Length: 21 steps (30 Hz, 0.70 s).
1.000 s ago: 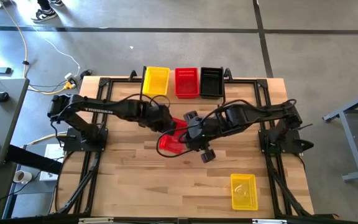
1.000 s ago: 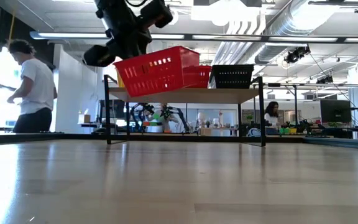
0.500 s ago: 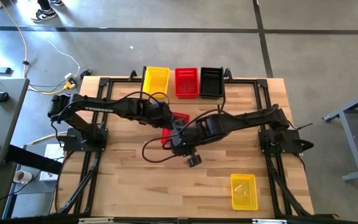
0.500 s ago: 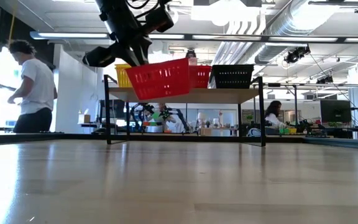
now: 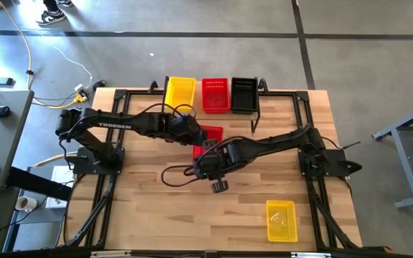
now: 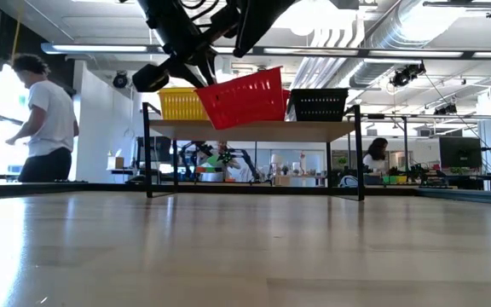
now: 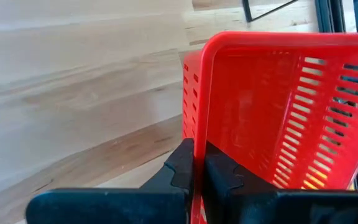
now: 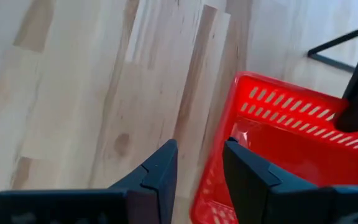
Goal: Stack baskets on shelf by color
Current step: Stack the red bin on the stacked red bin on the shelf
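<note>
Left gripper (image 7: 197, 177) clamped tight on rim of red basket (image 5: 208, 138), one finger (image 7: 179, 171) outside the wall, other inside; basket carried clear of the table (image 5: 149, 208), tilted, open side angled up and toward the shelf in low view (image 6: 244, 98). From above, held basket just in front of shelf (image 6: 254, 130), roughly in line with the red shelf basket, apart from it. Right gripper (image 8: 199, 168) parted, empty, fingers (image 8: 160, 177) not touching anything; held basket's corner just beyond the fingertips in right wrist view (image 8: 278, 143). From above, right gripper (image 5: 205, 163) beside and just in front of held basket, near table centre; right arm reaching in from the right edge. On shelf top, three baskets in a row: yellow (image 5: 179, 92) at left, red (image 5: 215, 94) in middle, black (image 5: 244, 93) at right; whether any is more than one basket deep cannot be told. In low view, yellow (image 6: 181, 103) and black (image 6: 318, 104) visible on the plank, middle red mostly hidden behind held basket. One more yellow basket (image 5: 281, 219) flat on table near front right corner, well apart from both grippers. Person in white shirt (image 6: 39, 115) standing in room behind table, at left in low view; second person (image 6: 373, 158) farther back, at right, below shelf level.
</note>
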### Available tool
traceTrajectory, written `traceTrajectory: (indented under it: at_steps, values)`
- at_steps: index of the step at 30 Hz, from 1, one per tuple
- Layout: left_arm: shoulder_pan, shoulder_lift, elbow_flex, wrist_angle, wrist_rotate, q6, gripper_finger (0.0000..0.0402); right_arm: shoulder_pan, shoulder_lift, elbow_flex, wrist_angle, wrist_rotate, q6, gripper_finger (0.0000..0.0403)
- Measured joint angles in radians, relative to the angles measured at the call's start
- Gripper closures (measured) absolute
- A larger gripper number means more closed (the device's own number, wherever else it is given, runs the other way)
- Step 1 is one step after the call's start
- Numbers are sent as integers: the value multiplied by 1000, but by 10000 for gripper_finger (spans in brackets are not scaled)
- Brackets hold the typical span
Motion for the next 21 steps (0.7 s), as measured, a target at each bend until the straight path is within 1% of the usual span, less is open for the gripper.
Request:
traceTrajectory:
  at_steps: [6, 10, 13, 17, 21]
  values:
    - [0, 0, 0, 7, 2, 1, 398, -2, 1, 0, -8, 3, 76, 290]
    - [0, 0, 0, 21, 28, 22, 398, -2, 2, 0, -31, 3, 106, 290]
    - [0, 0, 0, 36, 48, 27, 398, 5, 3, 0, -44, 36, 140, 290]
    - [-1, 0, 0, 49, 78, 30, 398, 27, 4, 0, -56, 59, 142, 290]
    - [-1, 0, -1, 98, 107, 35, 398, 42, 4, 0, -69, 95, 153, 290]
